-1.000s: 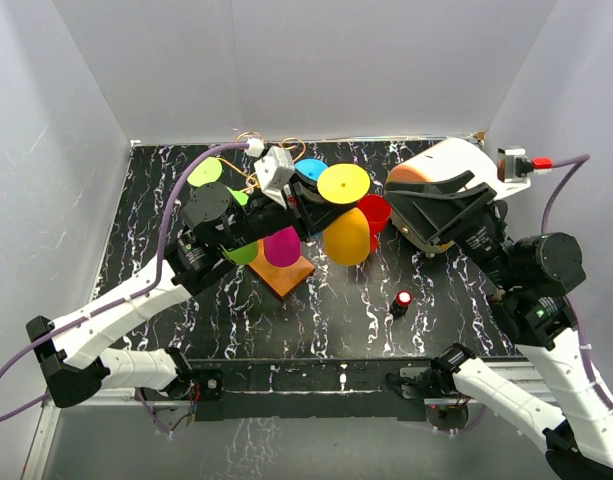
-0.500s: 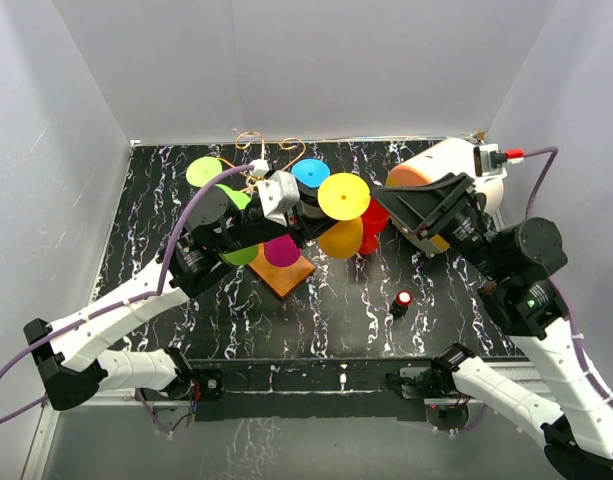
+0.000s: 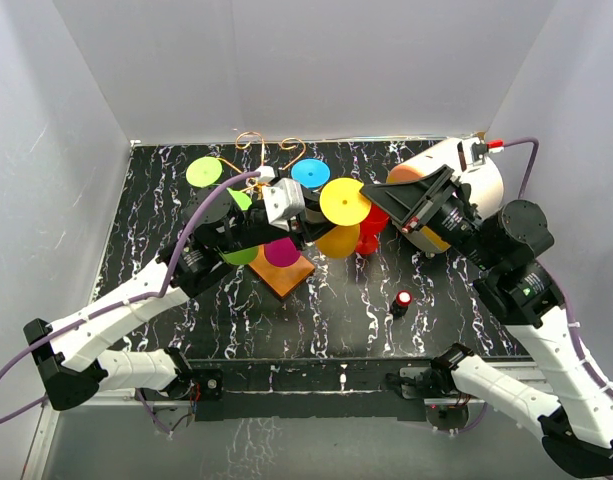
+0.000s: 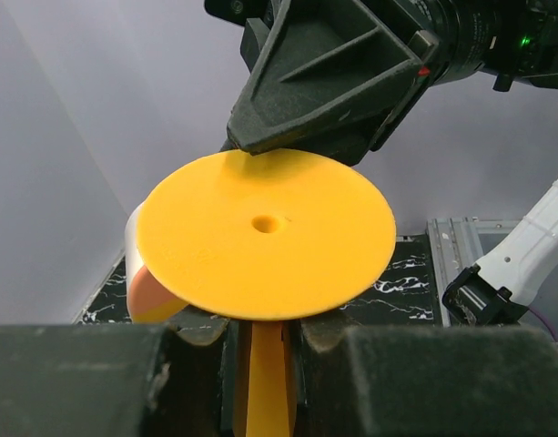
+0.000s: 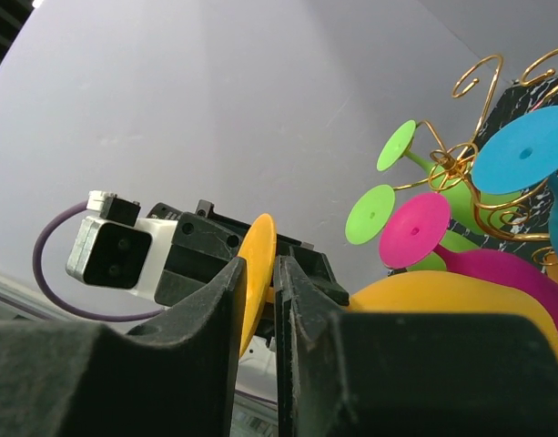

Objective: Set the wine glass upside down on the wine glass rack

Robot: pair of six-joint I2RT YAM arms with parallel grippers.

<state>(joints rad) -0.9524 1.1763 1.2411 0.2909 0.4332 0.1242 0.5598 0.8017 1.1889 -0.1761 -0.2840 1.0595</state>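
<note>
Two grips, one glass: I'm holding the yellow wine glass (image 3: 338, 240) with both arms, in the air just right of the wine glass rack (image 3: 289, 278).
Left gripper (image 4: 265, 350): I'm clamping the stem, with the jaws nearly closed and tight on it. The foot disc is facing my wrist camera.
Right gripper (image 5: 258, 282): I'm pinching the foot disc edge-on at its rim. The jaws are narrowed to a slit with the disc filling it.
Glass pose: it's hanging roughly inverted and tilted, foot above bowl, clear of the table (image 3: 436, 320).
Rack: it's standing left of centre on its orange-brown base. The gold scrolls are carrying green glasses (image 3: 204, 172), a blue glass (image 3: 311, 173) and a pink glass (image 3: 282, 250), all foot-up.
Yellow glass vs rack: it's sitting beside the scrolls, and I can't tell whether they're touching.
Red glass (image 3: 374, 222): it's showing just right of the yellow bowl, partly hidden under my right jaws.
</note>
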